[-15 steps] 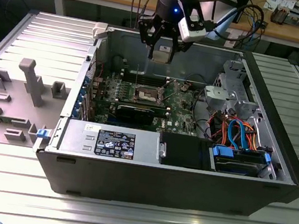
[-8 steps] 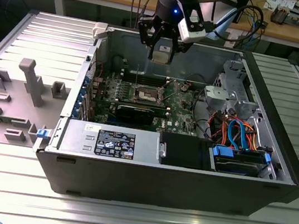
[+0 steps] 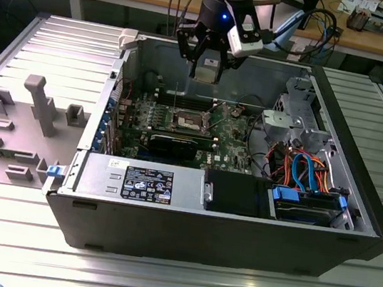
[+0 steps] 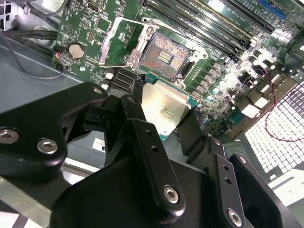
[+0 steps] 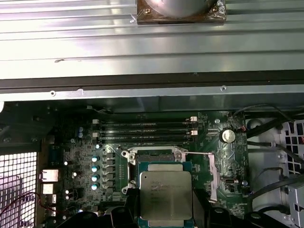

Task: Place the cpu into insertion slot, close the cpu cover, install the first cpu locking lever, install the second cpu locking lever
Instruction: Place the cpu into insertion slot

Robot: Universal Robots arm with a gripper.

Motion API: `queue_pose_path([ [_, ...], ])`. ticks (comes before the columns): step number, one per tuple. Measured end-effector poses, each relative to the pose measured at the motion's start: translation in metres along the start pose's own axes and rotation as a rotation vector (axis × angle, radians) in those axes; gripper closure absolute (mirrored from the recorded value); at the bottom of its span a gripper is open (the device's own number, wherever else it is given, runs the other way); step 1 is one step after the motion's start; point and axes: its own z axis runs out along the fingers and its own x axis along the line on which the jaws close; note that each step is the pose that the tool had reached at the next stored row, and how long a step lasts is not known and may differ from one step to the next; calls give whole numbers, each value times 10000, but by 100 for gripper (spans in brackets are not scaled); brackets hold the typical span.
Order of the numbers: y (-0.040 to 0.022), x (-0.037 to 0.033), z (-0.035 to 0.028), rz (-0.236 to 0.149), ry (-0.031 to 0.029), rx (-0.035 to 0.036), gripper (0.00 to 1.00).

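Cpu (image 4: 167, 105), which we judge light, stiff and fragile underneath, sits pinched by its opposite edges in our end effector (image 4: 161, 118) above the insertion slot (image 4: 164, 58).

A ribbed, silvery metal table (image 3: 156, 283) carried 2 things: an open dark computer case (image 3: 199, 235) lying on its side near the middle, and, just beside it toward the exterior view's left, a grey fixture plate (image 3: 1, 137) with upright blocks.
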Motion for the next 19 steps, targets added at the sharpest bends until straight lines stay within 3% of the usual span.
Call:
queue_pose_path([
  [7, -9, -1, 36, 0, 0, 11, 46],
  [13, -17, -1, 56, -228, 18, 105, 46],
  [19, -55, 14, 73, -357, 28, 122, 46],
])
